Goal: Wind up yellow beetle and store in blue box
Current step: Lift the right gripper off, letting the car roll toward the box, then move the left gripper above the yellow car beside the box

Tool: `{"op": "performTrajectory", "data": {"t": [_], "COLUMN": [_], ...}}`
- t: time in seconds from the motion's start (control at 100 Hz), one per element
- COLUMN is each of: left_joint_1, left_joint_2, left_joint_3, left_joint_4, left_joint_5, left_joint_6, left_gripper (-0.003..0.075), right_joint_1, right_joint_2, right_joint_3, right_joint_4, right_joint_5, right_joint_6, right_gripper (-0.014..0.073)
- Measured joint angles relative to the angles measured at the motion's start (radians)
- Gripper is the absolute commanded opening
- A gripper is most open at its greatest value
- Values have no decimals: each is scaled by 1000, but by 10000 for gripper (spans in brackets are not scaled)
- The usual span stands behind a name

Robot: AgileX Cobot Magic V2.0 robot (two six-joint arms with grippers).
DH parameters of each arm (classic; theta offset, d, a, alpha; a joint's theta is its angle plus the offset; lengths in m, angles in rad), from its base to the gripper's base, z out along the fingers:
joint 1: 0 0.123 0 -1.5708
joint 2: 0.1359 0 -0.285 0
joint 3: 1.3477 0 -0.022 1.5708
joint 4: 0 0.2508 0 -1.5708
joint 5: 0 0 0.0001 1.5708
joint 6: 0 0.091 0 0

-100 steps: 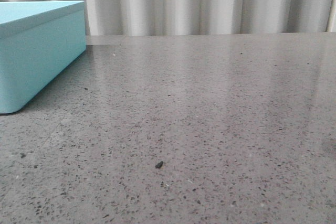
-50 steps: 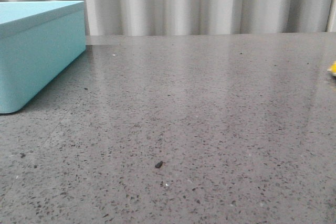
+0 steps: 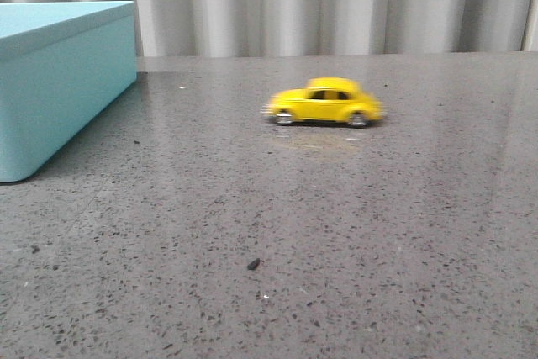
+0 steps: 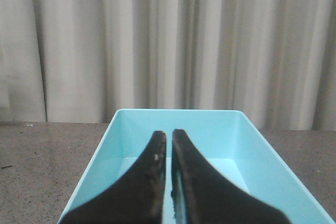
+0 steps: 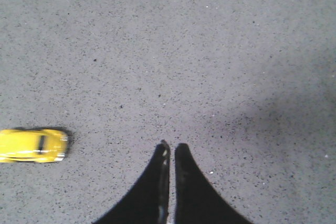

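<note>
The yellow beetle (image 3: 324,102) stands on its wheels on the grey table, blurred, nose to the left, right of the blue box (image 3: 59,81). It also shows in the right wrist view (image 5: 32,145), well apart from my right gripper (image 5: 172,146), which is shut and empty above the bare table. My left gripper (image 4: 169,133) is shut and empty, held over the open blue box (image 4: 131,129), whose inside shows nothing. Neither gripper shows in the front view.
The speckled grey table (image 3: 336,233) runs back to a pale pleated curtain (image 3: 336,6). A small dark crumb (image 3: 254,264) lies on the table in front. The box fills the far left.
The yellow beetle has come in from the right edge and run leftward across the table toward the box. The box has not moved.
</note>
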Motion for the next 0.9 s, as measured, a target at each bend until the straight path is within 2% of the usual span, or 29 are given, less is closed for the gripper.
{"op": "performTrajectory", "data": {"t": [0.26, 0.45, 0.71, 0.9], "left_joint_1": [0, 0, -8, -74], "left_joint_2": [0, 11, 132, 287], "left_joint_3": [0, -24, -161, -287], "left_joint_4": [0, 0, 0, 0], "left_joint_5": [0, 4, 71, 79], "left_joint_6": [0, 0, 0, 5], "left_gripper": [-21, -21, -21, -21], "right_joint_1": [0, 0, 0, 0], "right_joint_2": [-2, -28, -97, -154], "right_joint_3": [0, 0, 0, 9], "right_joint_4": [13, 13, 15, 15], "right_joint_5": [-2, -60, -81, -96], "right_joint_6": [-10, -10, -10, -34], "right_gripper": [-61, -61, -61, -61]}}
